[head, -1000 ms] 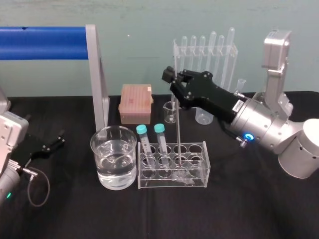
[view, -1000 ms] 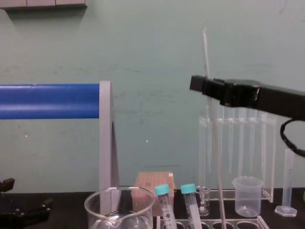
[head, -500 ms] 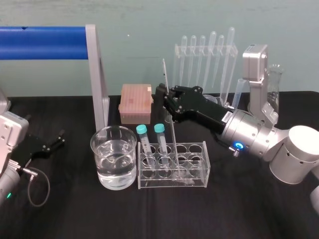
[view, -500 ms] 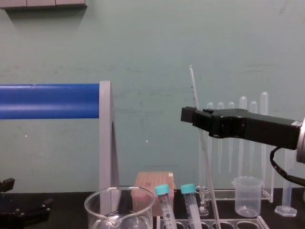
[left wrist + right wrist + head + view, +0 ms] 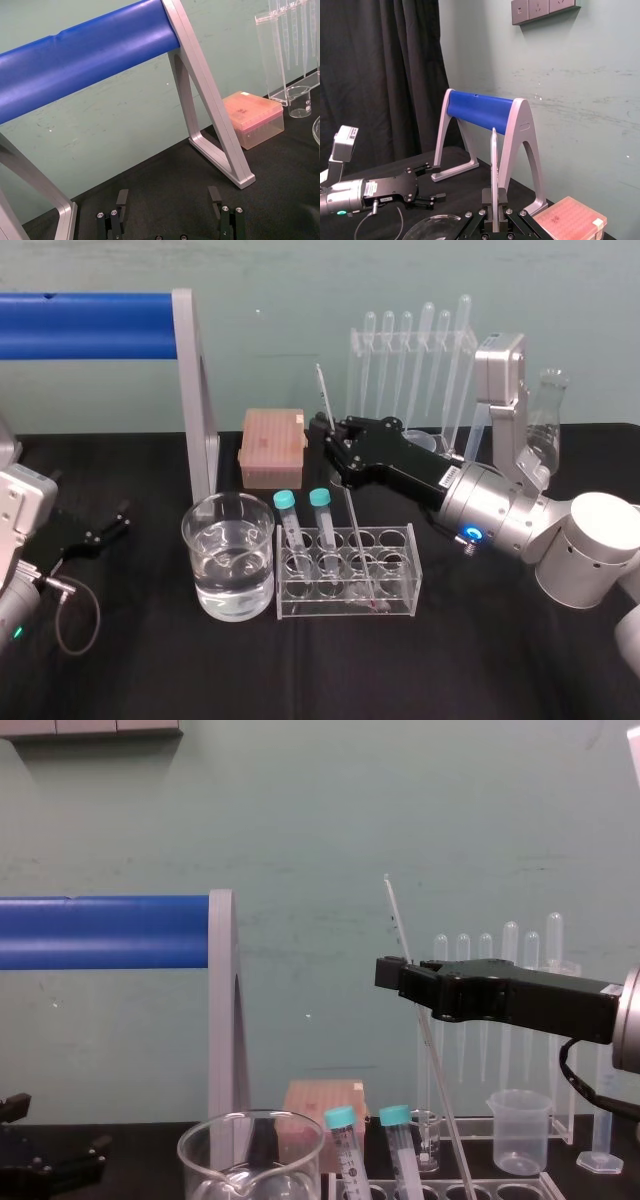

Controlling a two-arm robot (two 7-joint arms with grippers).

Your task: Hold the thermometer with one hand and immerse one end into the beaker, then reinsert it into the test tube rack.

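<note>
Your right gripper (image 5: 333, 443), clamped on the thermometer (image 5: 356, 538), has dropped over the past second, sinking the tilted rod into the rack (image 5: 412, 575), red tip near its floor. Reinsertion looks nearly done. The beaker (image 5: 203, 562) stands just beside. Your left gripper (image 5: 168, 196) sits parked, fingers apart. No writing is legible.

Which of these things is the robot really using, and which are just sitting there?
Using: right gripper, thermometer, test tube rack.
Just sitting: left gripper, beaker, capped tubes, pink box, pipette stand.
</note>
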